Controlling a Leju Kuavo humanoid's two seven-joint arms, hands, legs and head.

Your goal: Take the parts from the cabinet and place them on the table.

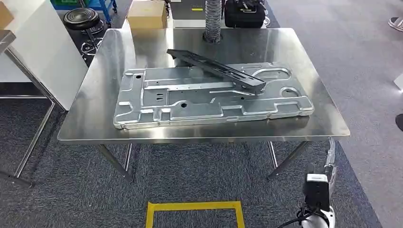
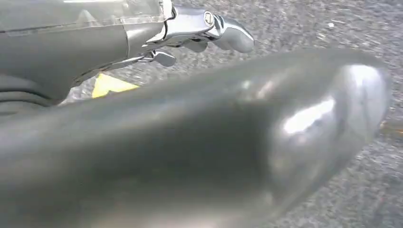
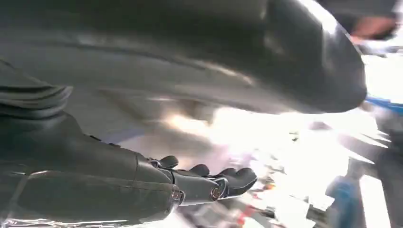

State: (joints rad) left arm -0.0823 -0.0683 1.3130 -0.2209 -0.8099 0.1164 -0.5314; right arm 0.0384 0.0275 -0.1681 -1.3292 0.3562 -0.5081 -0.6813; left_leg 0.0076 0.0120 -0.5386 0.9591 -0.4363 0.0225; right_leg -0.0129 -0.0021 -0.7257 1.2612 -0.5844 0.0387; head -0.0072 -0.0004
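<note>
Two parts lie on the steel surface point(image 1: 95, 85) ahead of me. The largest is the stamped metal panel point(image 1: 209, 97), flat and lengthwise across the middle of the surface, taking up most of its width. Across the far side of that panel rests the dark narrow bracket point(image 1: 216, 69), set at a slant, one end on the panel's right half and the other reaching past the panel's far edge toward the ribbed hose point(image 1: 213, 21) that stands beyond it. A cardboard box point(image 1: 147, 14) sits on the floor further back from the panel. My left hand point(image 2: 199, 33) hangs over grey carpet, fingers apart, holding nothing. My right hand point(image 3: 209, 183) is empty too, its dark fingers loosely extended and apart.
</note>
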